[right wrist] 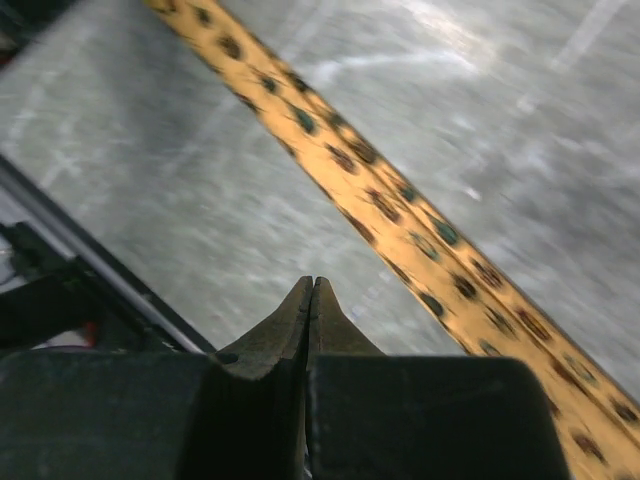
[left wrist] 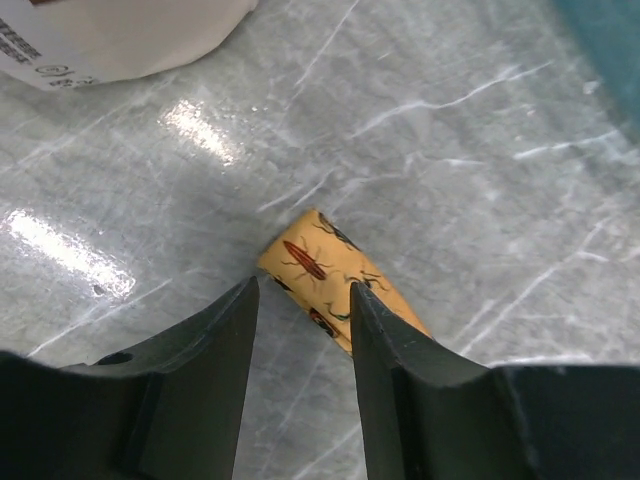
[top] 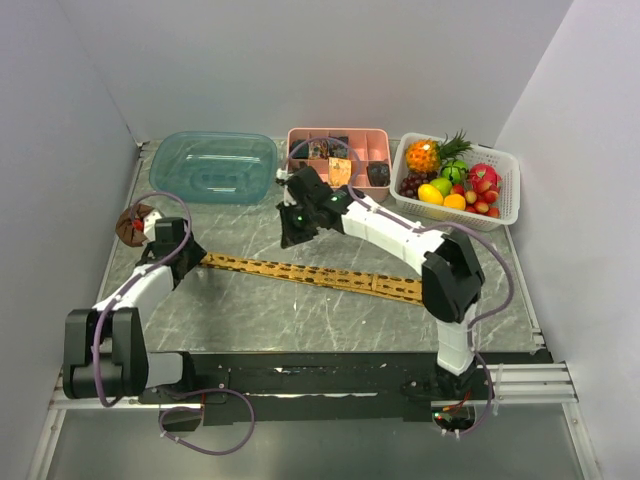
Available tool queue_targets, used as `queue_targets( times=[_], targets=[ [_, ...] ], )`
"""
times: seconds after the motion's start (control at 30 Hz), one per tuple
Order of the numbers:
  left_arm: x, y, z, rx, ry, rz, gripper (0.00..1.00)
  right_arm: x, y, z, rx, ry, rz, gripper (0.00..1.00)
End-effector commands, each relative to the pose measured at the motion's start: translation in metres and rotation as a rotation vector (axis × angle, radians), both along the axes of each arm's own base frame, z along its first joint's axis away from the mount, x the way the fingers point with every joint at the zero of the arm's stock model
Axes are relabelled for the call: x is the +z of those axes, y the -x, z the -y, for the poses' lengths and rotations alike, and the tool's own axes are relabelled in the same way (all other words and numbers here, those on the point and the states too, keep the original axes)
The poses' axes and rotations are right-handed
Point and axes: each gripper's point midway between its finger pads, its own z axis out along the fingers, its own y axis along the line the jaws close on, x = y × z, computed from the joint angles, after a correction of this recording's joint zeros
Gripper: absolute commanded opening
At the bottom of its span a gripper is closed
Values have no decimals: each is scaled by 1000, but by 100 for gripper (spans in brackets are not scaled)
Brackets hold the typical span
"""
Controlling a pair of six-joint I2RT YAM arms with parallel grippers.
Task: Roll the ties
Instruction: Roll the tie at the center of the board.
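The tie [left wrist: 330, 275] lies on the counter [left wrist: 480, 150], its narrow end between the tips of our half-parted left gripper [left wrist: 303, 292]. Our right gripper [right wrist: 312, 285], closed and empty, hangs beside it.

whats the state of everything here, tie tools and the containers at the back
necktie, unrolled, flat across the table
left tool, open, at the necktie's narrow end, not gripping
right tool, shut, empty, clear of the necktie
teal basin, empty
pink divided tray, some compartments filled
white basket, full of fruit
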Motion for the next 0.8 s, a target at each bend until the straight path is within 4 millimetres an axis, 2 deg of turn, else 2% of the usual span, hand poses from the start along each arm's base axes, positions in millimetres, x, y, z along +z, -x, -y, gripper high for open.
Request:
queue_targets(
  times=[0.0, 0.23, 0.37, 0.57, 0.77],
  targets=[
    [-13, -3, -5, 20, 23, -6, 46, 25, -1, -54, 85, -196, -2, 0],
    [-21, -5, -11, 31, 61, -5, 45, 10, 1, -76, 97, -232, -43, 0],
    [-21, -8, -16, 35, 73, 11, 46, 9, 2, -84, 104, -245, -53, 0],
    [-16, -13, -11, 0, 87, 46, 48, 12, 7, -98, 123, -268, -56, 0],
    [-17, -15, -8, -26, 93, 51, 48, 4, 6, -101, 129, -254, -66, 0]
  ],
)
